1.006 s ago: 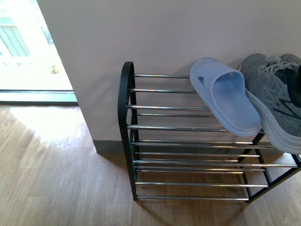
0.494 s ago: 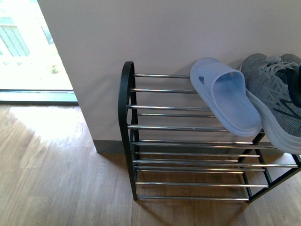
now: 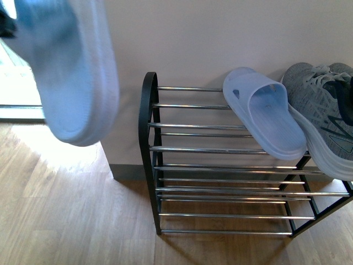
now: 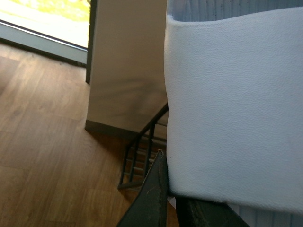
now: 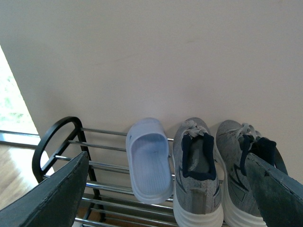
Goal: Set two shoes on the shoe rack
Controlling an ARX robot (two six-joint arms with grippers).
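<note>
Two grey knit sneakers [image 5: 198, 177] with white soles sat side by side on the black metal shoe rack [image 5: 57, 142].

The left gripper [image 4: 163, 198] was raised high, clamped on a pale blue rubber slide sandal [image 3: 69, 66]; its matching slide [image 3: 265, 113] lay beside the sneakers. The right gripper [image 5: 165, 189] hovered spread wide, empty, before the chrome bars.
</note>
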